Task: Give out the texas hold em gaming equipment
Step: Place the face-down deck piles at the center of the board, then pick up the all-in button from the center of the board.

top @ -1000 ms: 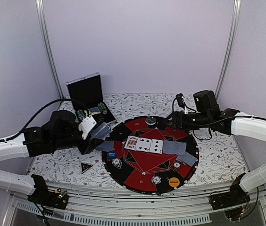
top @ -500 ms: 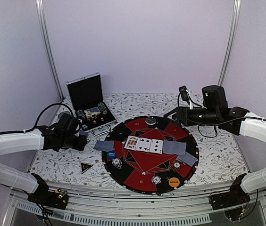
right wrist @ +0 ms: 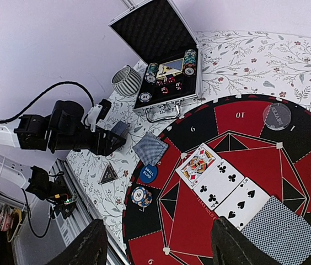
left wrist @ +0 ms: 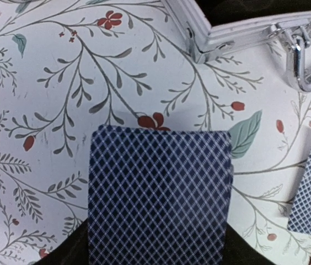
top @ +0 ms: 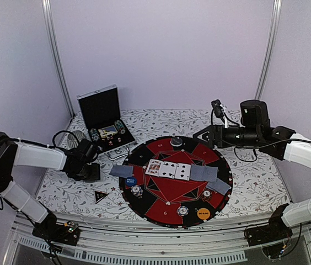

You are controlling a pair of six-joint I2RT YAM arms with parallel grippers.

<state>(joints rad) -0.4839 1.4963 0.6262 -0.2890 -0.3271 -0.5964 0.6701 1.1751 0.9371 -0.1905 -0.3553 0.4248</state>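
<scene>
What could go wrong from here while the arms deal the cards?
The card in the left gripper sticks far out, so it may slip or bend on landing. The face-down card straddling the edge of the mat lies near that gripper and could get shoved. The open right gripper hangs above the mat's far rim; a low sweep could scatter the face-up cards.

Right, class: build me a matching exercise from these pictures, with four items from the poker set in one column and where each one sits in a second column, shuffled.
Column 1
1 blue blind button
2 orange blind button
3 black triangular marker
4 case

Column 2
a flat on the cloth, near left of the mat
b at the mat's left edge, beside a face-down card
c back left, lid standing open
d near the mat's front edge, right side

Pairs: 1-b, 2-d, 3-a, 4-c
</scene>
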